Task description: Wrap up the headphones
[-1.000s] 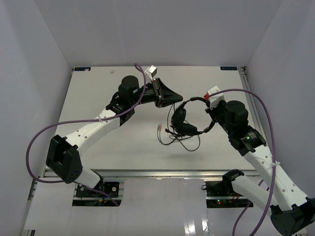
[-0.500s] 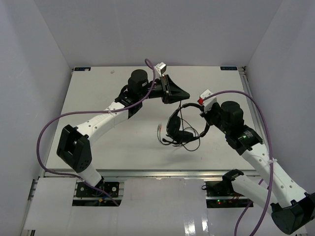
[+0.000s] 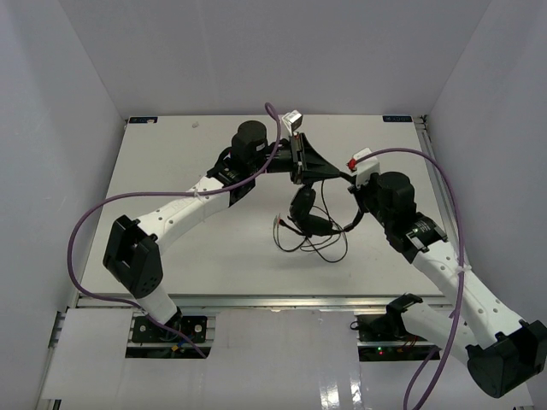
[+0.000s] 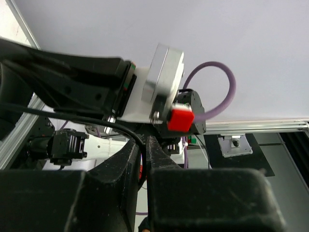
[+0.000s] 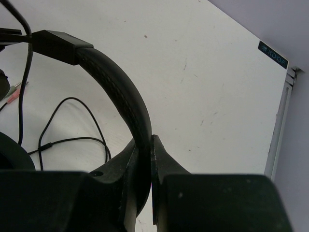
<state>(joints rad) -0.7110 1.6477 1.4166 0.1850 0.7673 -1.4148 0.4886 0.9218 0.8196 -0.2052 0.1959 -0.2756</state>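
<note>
Headphones (image 3: 301,205) sit at the middle of the top view, between the two arms and over the white counter (image 3: 171,171). The right gripper (image 5: 151,142) is clamped on the padded headband (image 5: 123,92), its two fingers pressed against either side of the band at the bottom of the right wrist view. From there the band arches up and to the left of that frame. In the top view the earcups hang below and to the left of this grip; whether the lower one touches the counter cannot be told. The left gripper (image 4: 146,142) reaches in from the upper left and meets the headphones just beside the right wrist. Its fingers stand almost pressed together, with only a thin slit between them, and the thin black cord (image 4: 96,120) runs from the left of that frame into the slit at the fingertips, pinched there. The rest of the cord lies in loose loops lower in the top view, and the small reddish plugs (image 3: 275,222) rest to the left of the earcups.
</note>
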